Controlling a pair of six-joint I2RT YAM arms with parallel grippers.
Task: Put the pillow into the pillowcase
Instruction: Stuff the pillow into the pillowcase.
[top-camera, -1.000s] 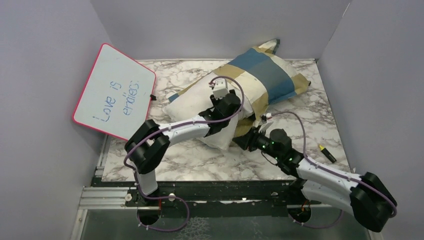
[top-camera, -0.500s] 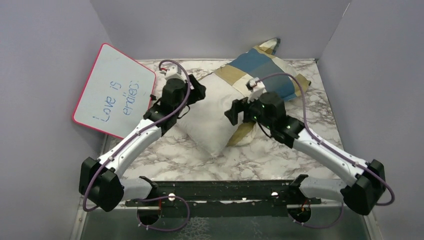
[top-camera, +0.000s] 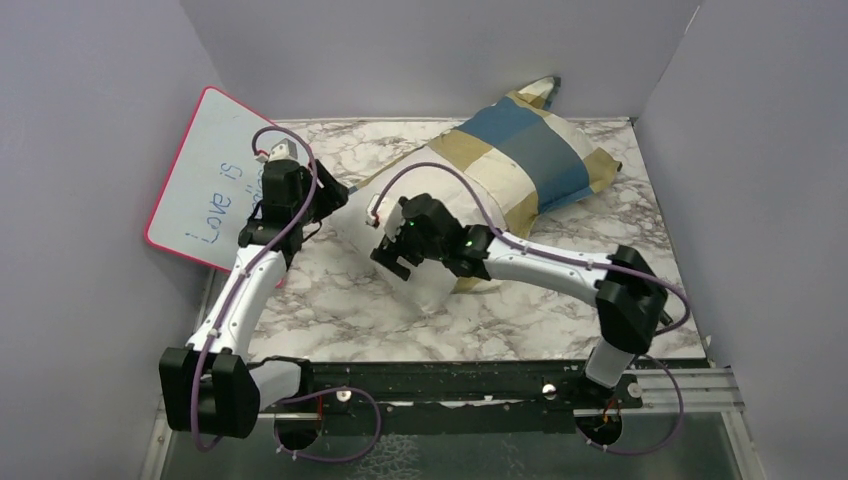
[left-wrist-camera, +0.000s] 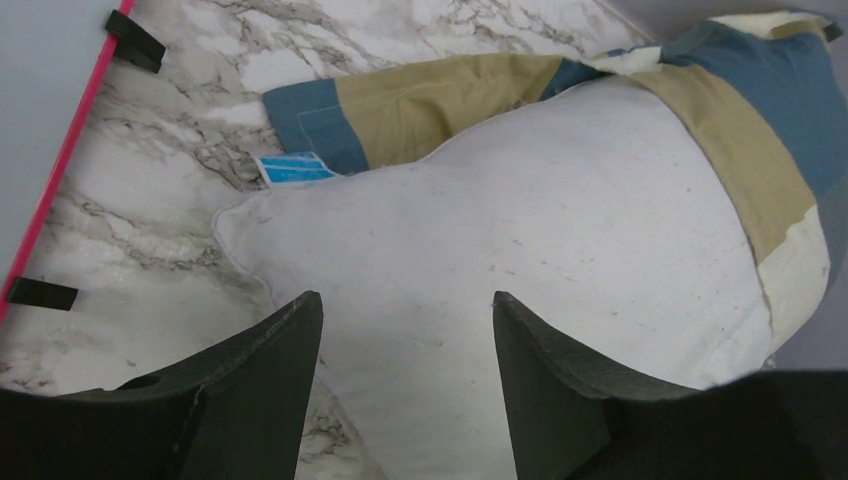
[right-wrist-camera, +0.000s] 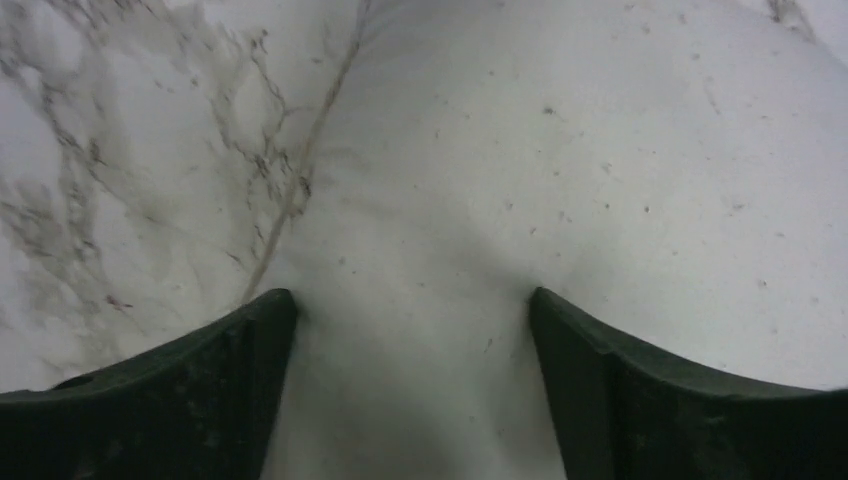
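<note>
Left wrist only, blue tag (left-wrist-camera: 293, 168), pillow (left-wrist-camera: 520, 250) corner

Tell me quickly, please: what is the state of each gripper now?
Left gripper: open, holding nothing, above the pillow.
Right gripper: open wide, just above the pillow, not holding it.

Plump rectangular soft-fabric pillow (left-wrist-camera: 560, 230): plain white, faintly speckled, with a small blue tag (left-wrist-camera: 295, 168) at one corner. Limp fabric pillowcase (top-camera: 530, 150): large checked blocks of blue, tan and cream. Flat rectangular whiteboard (top-camera: 215, 190): white face, pink rim, blue handwriting. Table (top-camera: 350, 320): white marble pattern with grey veins. Enclosing walls (top-camera: 100, 100): pale lilac-grey.
</note>
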